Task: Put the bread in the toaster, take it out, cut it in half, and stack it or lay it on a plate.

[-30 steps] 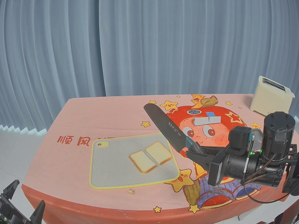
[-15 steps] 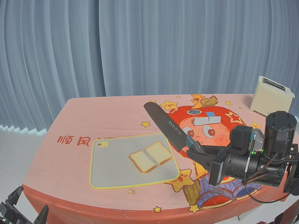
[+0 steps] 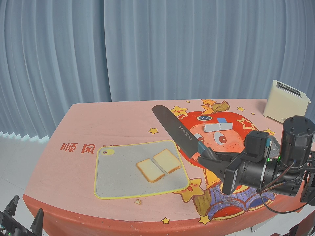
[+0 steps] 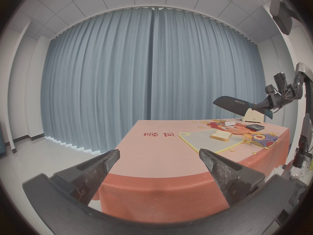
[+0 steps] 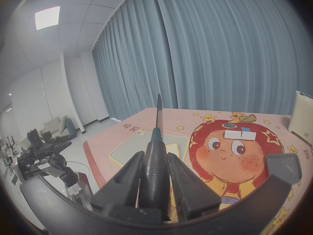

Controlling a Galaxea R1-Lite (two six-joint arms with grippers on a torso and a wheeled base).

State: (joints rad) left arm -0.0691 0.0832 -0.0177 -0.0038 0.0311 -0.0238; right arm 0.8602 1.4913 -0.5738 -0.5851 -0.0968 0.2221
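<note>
Pink cartoon-print cloth covers table (image 3: 98, 122), seen from front. Nearest, off front-left corner and a little higher than tabletop: left gripper (image 4: 159, 154), jaws spread wide, nothing btwn them, pointing toward table. Small crumb (image 3: 138, 201) on cloth near front edge, just in front of cutting board (image 3: 121, 171). Board = grey w/ yellow rim, flat on cloth, front-centre. Bread is cut: two halves flat on board's right part, side by side, near half (image 3: 150, 169) and far half (image 3: 167, 161) just beside each other, thin gap, crust edges outward. Right of board: right gripper (image 3: 210, 158) up in air above cloth, jaws clamped tight on handle of knife (image 3: 175, 130). Knife has dark blade w/ teal collar at handle; blade runs away from gripper toward far-left, held clear above table, tip past board's far-right corner, not touching bread or board. Right wrist view shows blade edge-on, upright. Dark grey dish (image 5: 283, 167) sits on cloth on right side, by right arm, well apart from bread. Farther back on red cartoon face: small grey-white block (image 3: 218, 126) w/ blue piece on top. Far-right corner: cream toaster (image 3: 286, 101), upright, slot on top. Behind table: blue-grey curtain (image 3: 164, 40) across whole back.
</note>
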